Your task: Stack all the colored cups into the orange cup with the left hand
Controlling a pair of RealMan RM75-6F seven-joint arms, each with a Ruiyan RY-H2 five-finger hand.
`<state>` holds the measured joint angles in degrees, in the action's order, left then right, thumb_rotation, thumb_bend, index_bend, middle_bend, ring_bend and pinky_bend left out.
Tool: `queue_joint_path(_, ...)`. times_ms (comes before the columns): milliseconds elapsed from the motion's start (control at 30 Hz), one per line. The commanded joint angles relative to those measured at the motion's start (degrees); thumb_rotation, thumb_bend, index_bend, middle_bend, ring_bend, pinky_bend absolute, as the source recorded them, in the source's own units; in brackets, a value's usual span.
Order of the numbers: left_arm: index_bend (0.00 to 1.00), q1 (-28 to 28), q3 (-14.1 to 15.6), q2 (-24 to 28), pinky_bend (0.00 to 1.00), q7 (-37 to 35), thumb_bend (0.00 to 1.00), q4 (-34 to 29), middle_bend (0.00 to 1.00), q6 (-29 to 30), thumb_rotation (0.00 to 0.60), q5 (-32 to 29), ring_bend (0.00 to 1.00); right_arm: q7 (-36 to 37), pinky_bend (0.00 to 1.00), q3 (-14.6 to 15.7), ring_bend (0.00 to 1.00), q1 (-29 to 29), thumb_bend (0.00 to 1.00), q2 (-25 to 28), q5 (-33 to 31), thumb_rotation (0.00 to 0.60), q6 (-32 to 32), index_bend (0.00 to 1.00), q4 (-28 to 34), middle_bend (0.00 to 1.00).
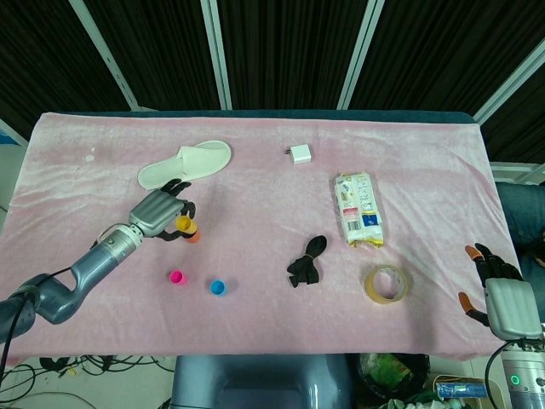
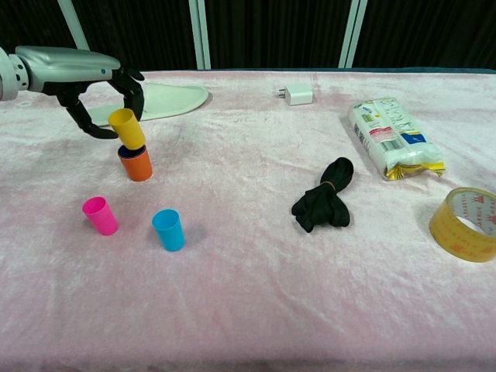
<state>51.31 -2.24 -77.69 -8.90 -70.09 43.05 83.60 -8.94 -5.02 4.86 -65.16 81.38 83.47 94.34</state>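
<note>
My left hand (image 1: 157,213) (image 2: 97,81) holds a yellow cup (image 1: 182,223) (image 2: 126,129), tilted, its bottom at the mouth of the orange cup (image 1: 195,237) (image 2: 137,165). A dark blue cup sits nested inside the orange one, its rim just showing. Nearer the front edge, a pink cup (image 1: 176,277) (image 2: 101,215) and a light blue cup (image 1: 217,287) (image 2: 168,229) stand upright on the pink cloth. My right hand (image 1: 498,294) hangs off the table's right front corner, fingers apart and holding nothing; the chest view does not show it.
A white slipper (image 1: 186,164) lies just behind the left hand. A white charger (image 1: 299,154), a snack pack (image 1: 358,209), a black cloth bundle (image 1: 306,261) and a tape roll (image 1: 386,284) occupy the middle and right.
</note>
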Motion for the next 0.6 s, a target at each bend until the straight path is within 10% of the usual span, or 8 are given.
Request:
queue_joint_path(33,0.41,0.4,-0.02,-0.98,0.0,0.21,0.31,1.01,0.45,-1.04,0.6,-0.39,0.0,0.1,0.24,0.0,0.18,0.01,0.25,0.0,-0.07,0.6,-0.08,0.15,0.03,0.1)
queue_joint_path(433,0.09,1.5,0.2,-2.0,0.0,3.81,0.1,1.81,0.14,-5.94,0.6,-3.26,0.0,-0.18,0.24,-0.12,0.17,0.03,0.25,-0.17,-0.12,0.6,0.09,0.15,-0.13,0.1)
queue_joint_path(600,0.11,0.85,-0.97,0.15,0.0,2.69,0.09,-2.78,0.17,-3.15,0.6,-2.9,0.0,-0.3,0.24,-0.13,0.17,0.02,0.25,-0.21,-0.14,0.6,0.12,0.15,-0.07,0.1)
